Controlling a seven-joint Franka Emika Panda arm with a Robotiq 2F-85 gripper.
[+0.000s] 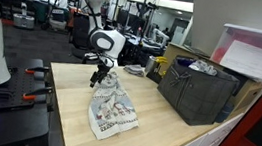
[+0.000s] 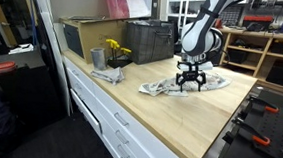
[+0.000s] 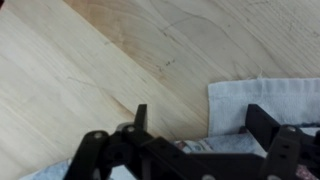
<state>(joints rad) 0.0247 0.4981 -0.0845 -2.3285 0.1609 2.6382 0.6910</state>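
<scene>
**Open gripper low over crumpled cloth**

We see the gripper [image 2: 189, 84] with its jaws spread wide and nothing between them. It sits right over the patterned cloth [image 2: 166, 88], which lies crumpled mid-frame on the wooden table [image 2: 178, 132]. We cannot tell whether they touch. In the wrist view, cloth fills the lower right. As we judge it, closing here could pinch only a thin fold or scrape the wood. The loose cloth could also slide or bunch. The dark crate [image 2: 149, 39] sits well apart, upper centre.

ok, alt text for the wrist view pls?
Open black fingers hang over the edge of a pale cloth that lies on a light wooden tabletop. Nothing is held between them.
</scene>
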